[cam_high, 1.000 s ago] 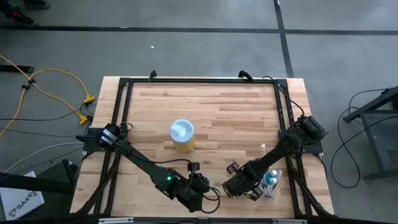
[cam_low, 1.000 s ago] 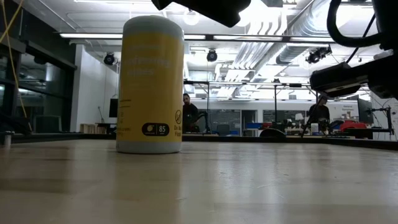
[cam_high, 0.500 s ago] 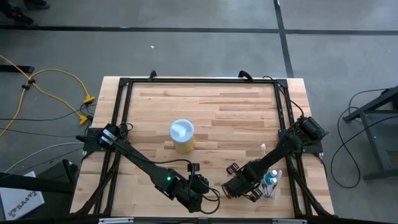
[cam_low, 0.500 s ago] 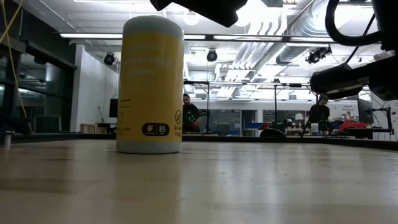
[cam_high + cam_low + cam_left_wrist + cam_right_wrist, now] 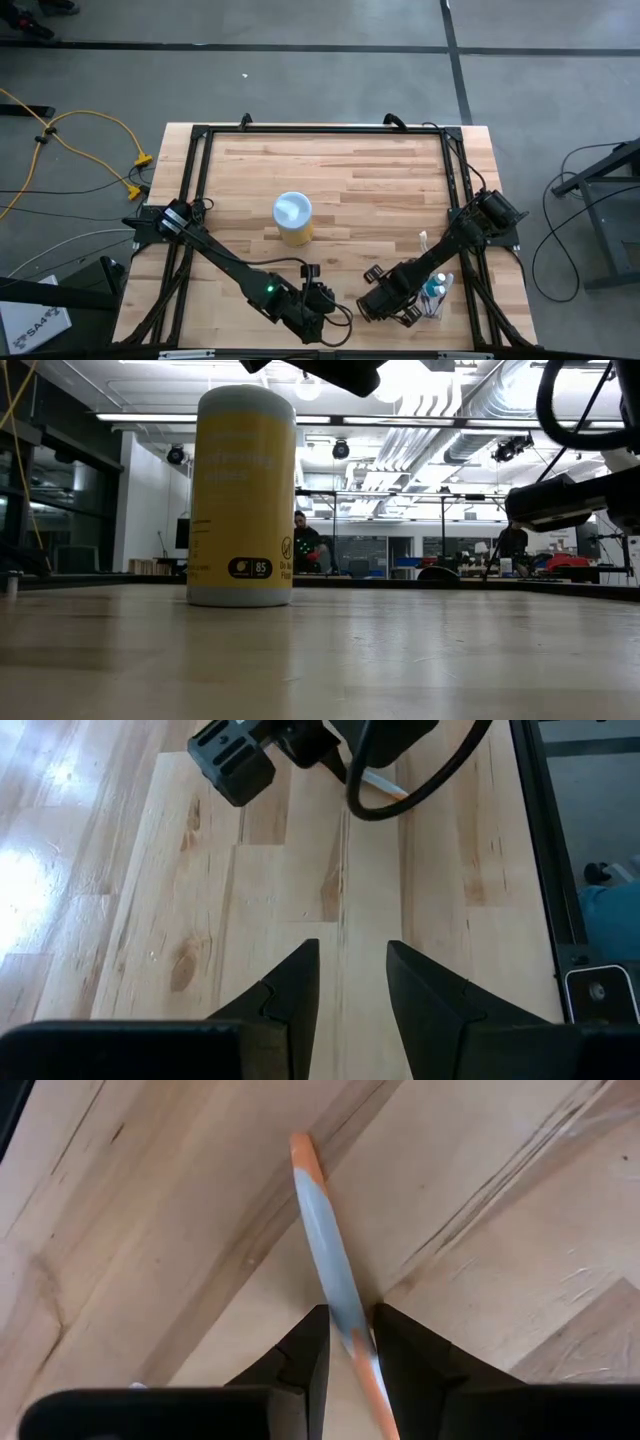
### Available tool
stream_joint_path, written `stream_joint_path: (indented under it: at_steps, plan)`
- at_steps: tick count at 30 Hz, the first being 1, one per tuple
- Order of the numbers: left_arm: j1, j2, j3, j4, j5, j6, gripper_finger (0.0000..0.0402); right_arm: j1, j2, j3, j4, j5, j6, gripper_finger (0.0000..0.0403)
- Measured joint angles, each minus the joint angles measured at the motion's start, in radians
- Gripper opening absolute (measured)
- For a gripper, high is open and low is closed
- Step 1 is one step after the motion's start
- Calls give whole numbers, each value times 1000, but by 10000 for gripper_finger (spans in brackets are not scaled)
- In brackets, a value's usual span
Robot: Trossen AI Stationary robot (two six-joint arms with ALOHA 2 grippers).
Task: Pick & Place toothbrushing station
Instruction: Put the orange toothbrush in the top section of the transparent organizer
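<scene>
The right gripper's [image 5: 347, 1342] two dark fingers [image 5: 305, 1350] are part open on either side of a thin orange-and-pale-grey toothbrush handle [image 5: 328, 1270], whose long axis runs straight out ahead of the fingertips, orange tip foremost, above the light wooden worktop [image 5: 380, 180]; its other end is cut off between the fingers, so the bristles cannot be made out. From above, this gripper sits near the worktop's front edge toward the right corner, and its body hides the brush. Just beside it, at the right edge, stand small teal-capped bottles [image 5: 437, 288] and something white, too small to tell apart. The left gripper [image 5: 352, 982] hangs near the front edge, fingers spread, nothing between them. A yellow cylindrical canister with a pale lid [image 5: 293, 217] stands mid-worktop.
</scene>
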Motion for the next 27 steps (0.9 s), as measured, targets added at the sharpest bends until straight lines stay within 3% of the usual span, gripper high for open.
stream_joint_path:
  at_steps: [12,21,27]
  plan:
    - [-2,0,0,0,0,0,112,-1,6,-1,2,20,-5,76]
    - [-2,0,0,1,0,0,112,-6,8,5,-20,19,-33,17]
    - [-2,0,0,0,0,0,112,-10,12,33,-41,26,-36,28]
